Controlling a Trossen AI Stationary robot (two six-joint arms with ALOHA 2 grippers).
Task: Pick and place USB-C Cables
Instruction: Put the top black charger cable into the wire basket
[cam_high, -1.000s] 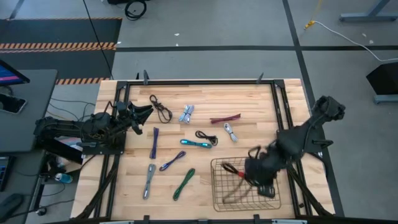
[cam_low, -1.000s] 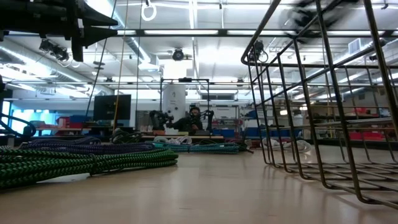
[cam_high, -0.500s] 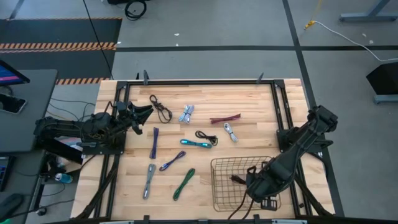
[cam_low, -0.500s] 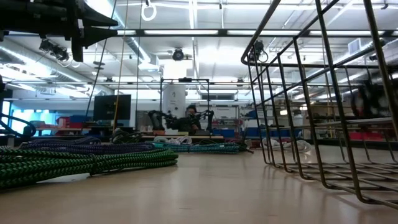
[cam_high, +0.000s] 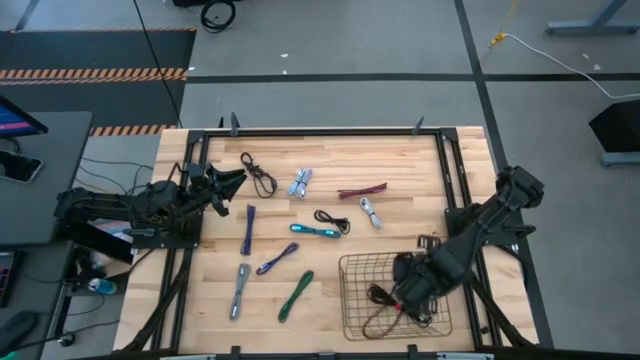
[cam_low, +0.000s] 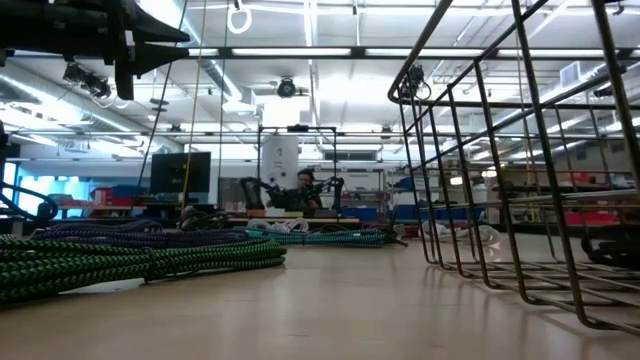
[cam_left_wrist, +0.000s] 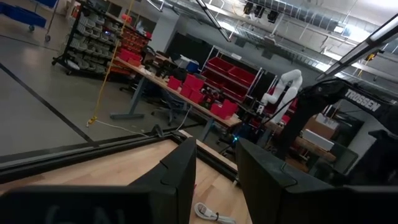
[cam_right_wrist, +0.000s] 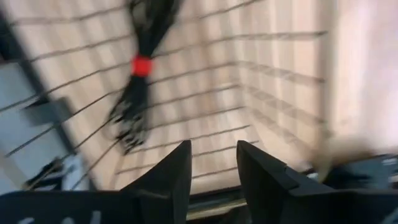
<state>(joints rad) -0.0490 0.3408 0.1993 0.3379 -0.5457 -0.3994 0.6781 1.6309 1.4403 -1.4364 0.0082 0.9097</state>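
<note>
Basket (cam_high: 352, 300) holds a black cable (cam_high: 381, 308); right gripper (cam_high: 408, 297) fingers parted above it, empty.

You see the black cable (cam_right_wrist: 138, 87) with its red band only as a smear in the right wrist view, and its ends are unreadable. From above, the right tool (cam_high: 408, 292) and its arm cover part of that cable and the right side of the basket (cam_high: 352, 318). In the low view the basket runs off the top and right edges, and the green cable (cam_low: 130, 262) is cut by the left edge. In the left wrist view a white cable (cam_left_wrist: 211, 213) is clipped by the picture's edge.
</note>
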